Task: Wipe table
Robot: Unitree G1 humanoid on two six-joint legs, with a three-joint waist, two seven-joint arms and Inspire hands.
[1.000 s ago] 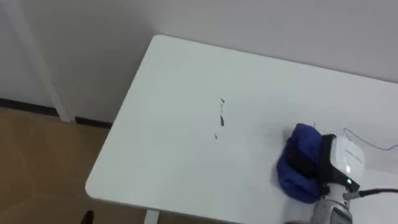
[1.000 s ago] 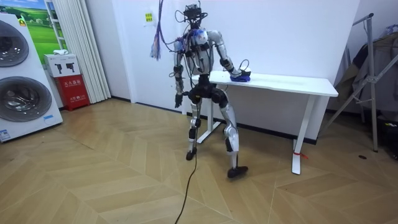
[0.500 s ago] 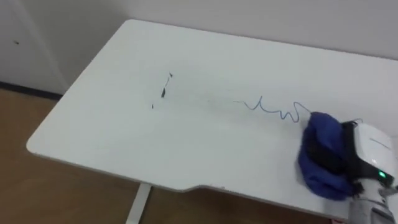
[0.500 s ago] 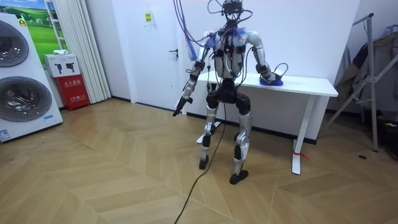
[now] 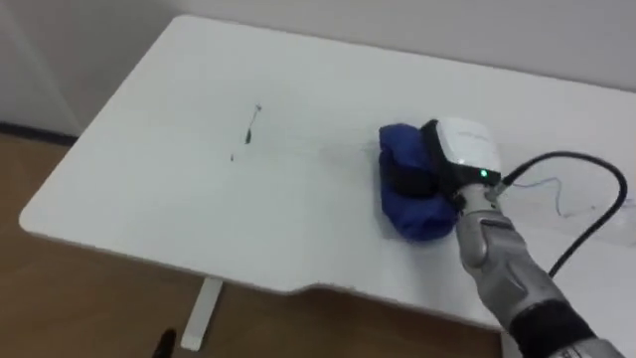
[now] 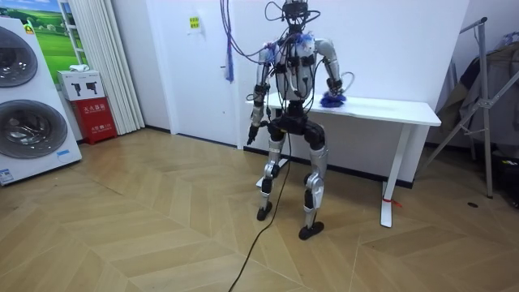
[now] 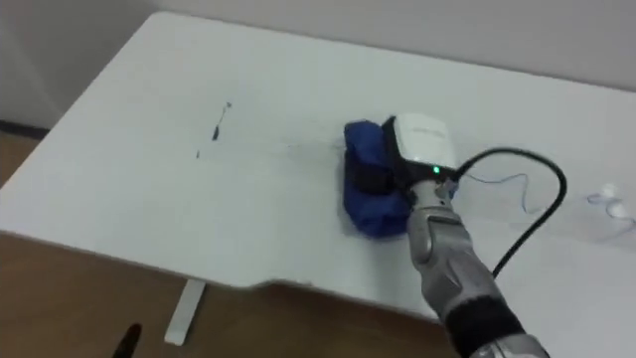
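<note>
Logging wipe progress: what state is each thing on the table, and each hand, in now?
blue cloth: bunched, on the table under the right hand.
right hand: fingers curled round the cloth.
left hand: hanging by the hip, away from the table.
dark marks: unwiped, left of the cloth.
blue scribble: unwiped, right of the hand.

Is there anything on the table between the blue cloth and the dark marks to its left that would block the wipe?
Nothing visible does. The right hand holds the cloth on the table, and the white surface between the cloth and the marks is bare.
</note>
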